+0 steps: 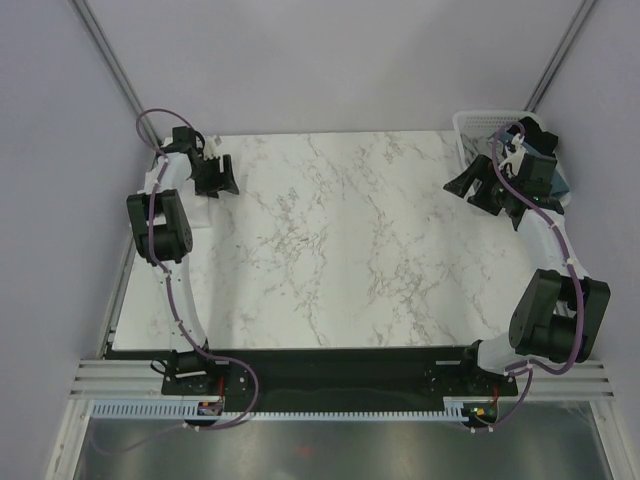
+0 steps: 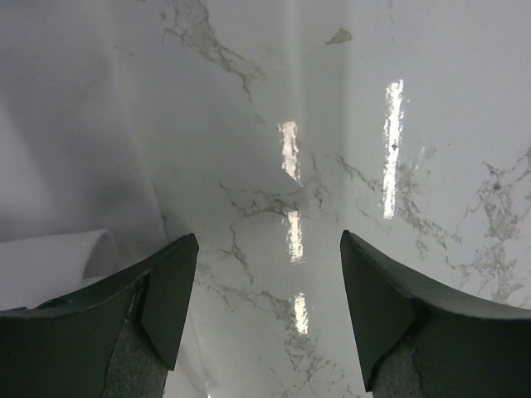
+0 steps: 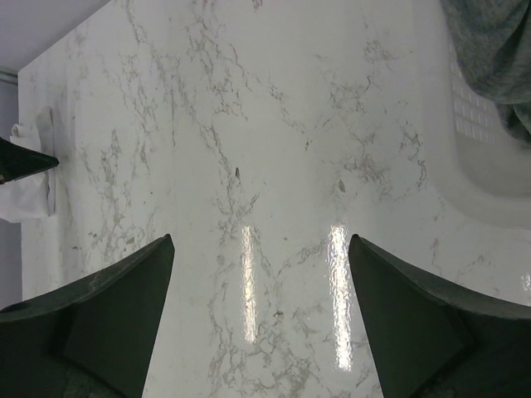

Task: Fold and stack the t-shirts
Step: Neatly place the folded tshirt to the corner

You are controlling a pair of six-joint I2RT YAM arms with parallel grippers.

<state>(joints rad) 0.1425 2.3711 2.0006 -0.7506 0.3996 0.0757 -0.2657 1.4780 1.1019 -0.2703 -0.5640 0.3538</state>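
At the far left of the table [image 1: 330, 250], the left fingers [image 2: 162, 303] wide apart over bare marble, gripping nothing; just beside them, a white t-shirt [image 2: 50, 265] with a curled edge. At the far right, the right fingers [image 3: 116, 323] even wider and empty, near the white lattice basket [image 3: 481, 157] with a grey t-shirt [image 3: 489, 50] inside.
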